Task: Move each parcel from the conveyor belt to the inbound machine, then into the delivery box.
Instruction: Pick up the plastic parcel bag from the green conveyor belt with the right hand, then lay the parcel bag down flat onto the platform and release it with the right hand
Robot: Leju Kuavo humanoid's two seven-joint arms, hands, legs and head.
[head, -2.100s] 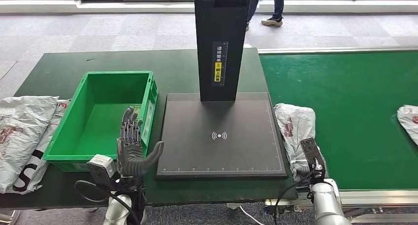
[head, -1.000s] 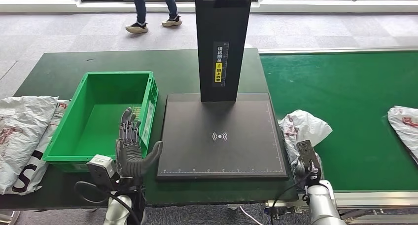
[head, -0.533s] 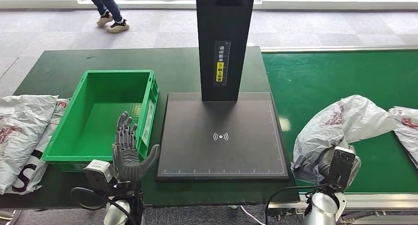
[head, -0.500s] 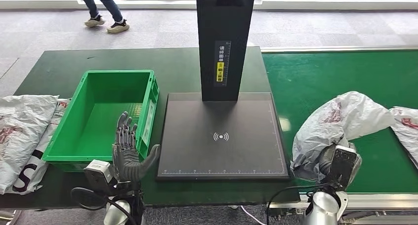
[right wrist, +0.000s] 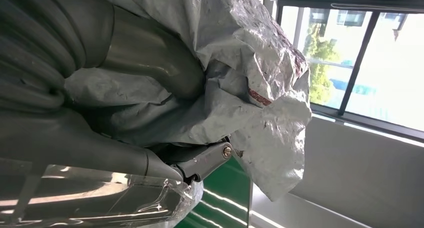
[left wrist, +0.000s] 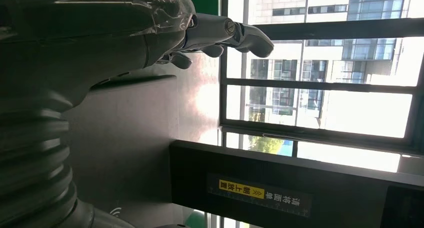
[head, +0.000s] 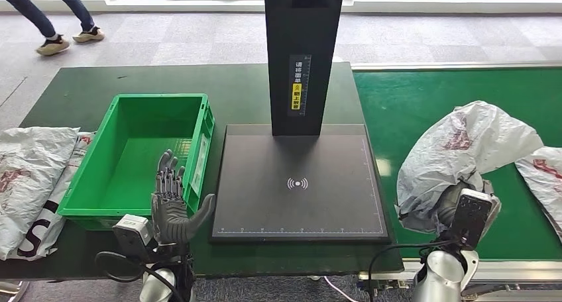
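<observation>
At the far left of your worktop [head: 79, 93] you have a heap of grey parcels [head: 30, 179] lying flat, just short of the near edge. Just right of them sits the green delivery box [head: 139, 153], with nothing visible inside it. Your left hand [head: 173, 199] is raised at the box's near right corner, palm facing away from you, fingers spread and upright, thumb pointing right toward the scanner; it holds nothing. In the left wrist view the fingers [left wrist: 220, 30] reach out straight with only air around them.

Right of the box is the inbound machine [head: 298, 179], a flat black plate with a wireless mark at its middle and a black column rising from its far side; the plate is bare.

Further right, the green conveyor belt [head: 424, 97] begins. Your right hand [head: 457, 206] holds a crumpled grey parcel [head: 464, 150] above the belt's near left part, just right of the machine's plate. In the right wrist view the thumb and fingers [right wrist: 155, 63] are closed around the bunched plastic [right wrist: 250, 63]. Another parcel [head: 543, 179] lies on the belt at the right edge, close beside the held one.

A person's legs [head: 50, 17] show on the floor at the far left.
</observation>
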